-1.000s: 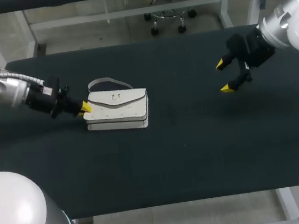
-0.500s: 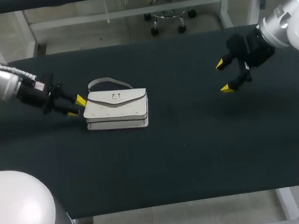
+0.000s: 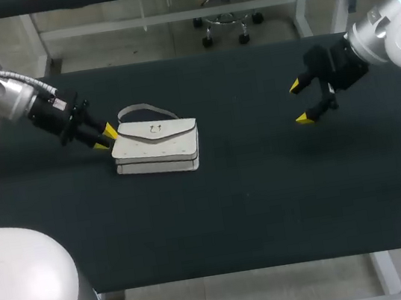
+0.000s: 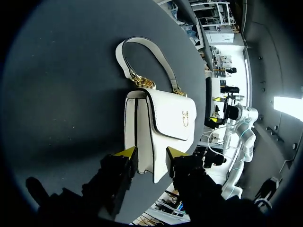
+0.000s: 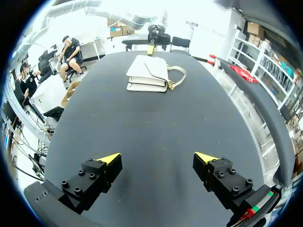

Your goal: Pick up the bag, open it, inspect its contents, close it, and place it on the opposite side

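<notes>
A white handbag (image 3: 158, 145) with a gold clasp lies flat and closed on the left half of the black table (image 3: 268, 200), its strap (image 3: 146, 111) looped behind it. My left gripper (image 3: 106, 137) is at the bag's left end. In the left wrist view the bag's (image 4: 161, 127) end fills the gap between the two yellow tips of that gripper (image 4: 151, 155), which press it from both sides. My right gripper (image 3: 299, 102) hangs open above the table's right half, far from the bag. In the right wrist view the bag (image 5: 147, 73) lies well ahead of those spread fingers (image 5: 158, 158).
Bare black tabletop stretches between the bag and my right gripper and along the near edge (image 3: 226, 270). Nothing else stands on the table.
My left gripper spread and drew back a little from the bag's left end, then came in again and narrowed around it. The left arm swung farther back. The right arm and the bag stayed still.
</notes>
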Robot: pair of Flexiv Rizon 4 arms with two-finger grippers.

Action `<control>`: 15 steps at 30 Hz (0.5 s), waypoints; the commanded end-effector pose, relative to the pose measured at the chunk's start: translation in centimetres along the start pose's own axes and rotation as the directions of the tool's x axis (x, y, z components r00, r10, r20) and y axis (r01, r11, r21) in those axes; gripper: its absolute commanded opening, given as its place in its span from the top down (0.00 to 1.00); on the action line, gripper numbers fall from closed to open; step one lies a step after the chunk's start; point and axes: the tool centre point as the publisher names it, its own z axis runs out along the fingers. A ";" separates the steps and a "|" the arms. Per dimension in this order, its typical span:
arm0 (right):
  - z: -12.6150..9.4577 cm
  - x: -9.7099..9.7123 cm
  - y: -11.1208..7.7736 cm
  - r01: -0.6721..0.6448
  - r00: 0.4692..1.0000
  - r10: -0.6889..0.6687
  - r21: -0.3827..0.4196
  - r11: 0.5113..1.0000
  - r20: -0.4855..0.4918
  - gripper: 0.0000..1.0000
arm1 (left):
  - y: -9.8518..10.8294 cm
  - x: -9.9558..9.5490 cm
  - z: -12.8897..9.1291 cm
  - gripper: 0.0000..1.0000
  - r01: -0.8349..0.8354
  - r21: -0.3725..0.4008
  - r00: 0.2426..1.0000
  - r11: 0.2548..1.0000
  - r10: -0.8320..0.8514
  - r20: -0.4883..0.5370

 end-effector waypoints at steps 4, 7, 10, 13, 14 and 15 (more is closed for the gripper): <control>0.1 0.0 0.0 0.001 1.000 -0.001 -0.002 1.000 0.002 0.00 | -0.1 0.0 0.7 0.64 0.008 -0.001 1.000 1.000 -0.008 -0.024; 0.1 0.0 0.0 0.001 1.000 -0.001 -0.002 1.000 0.002 0.00 | 0.3 0.2 0.9 0.67 0.006 0.008 1.000 1.000 -0.006 -0.018; 0.1 0.0 0.0 0.001 1.000 -0.001 -0.002 1.000 0.002 0.00 | 0.4 0.4 1.2 0.68 0.005 0.009 1.000 1.000 -0.005 -0.020; 0.1 0.0 0.0 0.001 1.000 -0.001 -0.002 1.000 0.002 0.00 | 0.5 0.6 1.5 0.69 0.010 0.009 1.000 1.000 -0.010 -0.026; 0.1 0.0 0.0 0.001 1.000 -0.001 -0.002 1.000 0.002 0.00 | 0.6 0.7 1.7 0.72 0.010 0.012 1.000 1.000 -0.010 -0.024; 0.1 0.0 0.0 0.001 1.000 -0.001 -0.002 1.000 0.002 0.00 | 0.7 0.8 1.7 0.74 0.009 0.013 1.000 1.000 -0.009 -0.024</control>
